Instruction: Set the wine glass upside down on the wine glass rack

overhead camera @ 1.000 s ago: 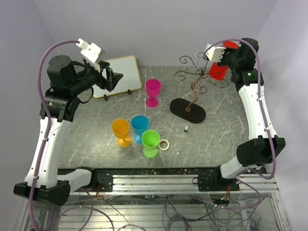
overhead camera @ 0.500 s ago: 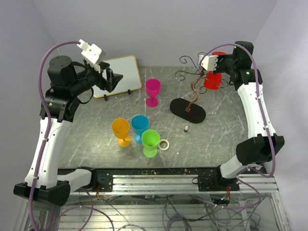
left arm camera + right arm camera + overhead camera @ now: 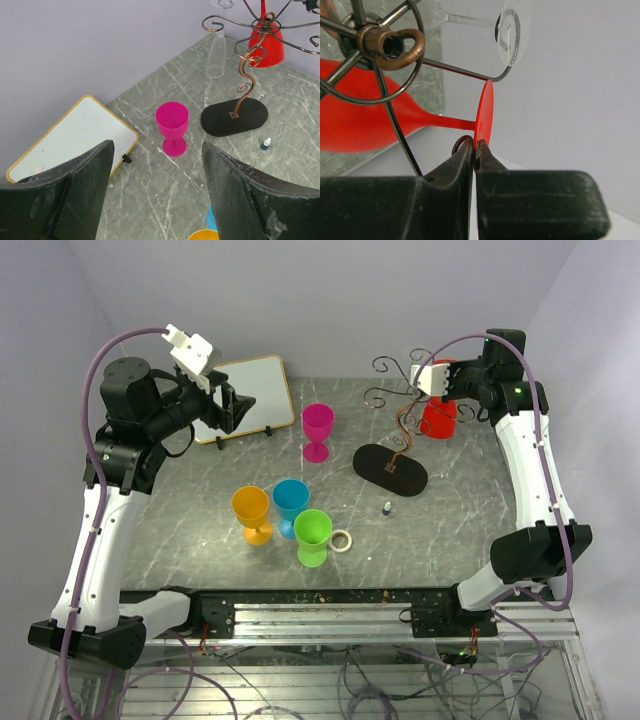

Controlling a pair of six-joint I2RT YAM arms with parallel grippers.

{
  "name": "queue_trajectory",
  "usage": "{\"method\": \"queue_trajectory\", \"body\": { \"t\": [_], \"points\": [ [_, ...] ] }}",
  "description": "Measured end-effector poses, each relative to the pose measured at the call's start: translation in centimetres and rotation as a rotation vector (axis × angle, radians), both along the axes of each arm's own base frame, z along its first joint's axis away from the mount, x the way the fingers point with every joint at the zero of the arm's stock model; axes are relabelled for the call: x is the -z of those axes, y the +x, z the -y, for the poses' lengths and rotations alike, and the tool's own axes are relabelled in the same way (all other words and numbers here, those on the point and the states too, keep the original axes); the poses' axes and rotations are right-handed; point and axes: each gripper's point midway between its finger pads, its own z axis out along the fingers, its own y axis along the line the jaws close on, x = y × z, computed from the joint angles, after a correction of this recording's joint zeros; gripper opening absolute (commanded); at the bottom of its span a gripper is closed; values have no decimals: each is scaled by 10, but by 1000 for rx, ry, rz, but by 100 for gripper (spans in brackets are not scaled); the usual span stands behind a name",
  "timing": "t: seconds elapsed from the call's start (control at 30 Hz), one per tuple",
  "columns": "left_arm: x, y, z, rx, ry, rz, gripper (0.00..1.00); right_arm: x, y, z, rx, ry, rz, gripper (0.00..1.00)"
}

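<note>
At the upper right, our right gripper pinches the foot of the red wine glass, upside down among the hooks of the rack, while our left gripper hangs wide open, empty.

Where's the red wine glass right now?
Far right in the top view, the red wine glass hangs bowl-down among the arms of the wine glass rack, beside a clear glass, its foot pinched by the right gripper.
</note>
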Motion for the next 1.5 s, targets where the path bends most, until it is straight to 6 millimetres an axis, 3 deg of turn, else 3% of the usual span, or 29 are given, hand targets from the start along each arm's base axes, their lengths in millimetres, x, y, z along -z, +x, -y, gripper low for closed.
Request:
{"method": "queue_trajectory", "body": {
  "t": [0.77, 1.17, 1.5],
  "points": [
    [4, 0, 0, 1, 7, -3, 82, -18, -36, 7, 40, 5, 6, 2],
    [4, -2, 1, 14, 5, -4, 82, -7, -36, 29, 174, -7, 4, 3],
    [4, -2, 2, 17, 8, -3, 82, -15, -27, 37, 235, 5, 65, 3]
  ]
}}
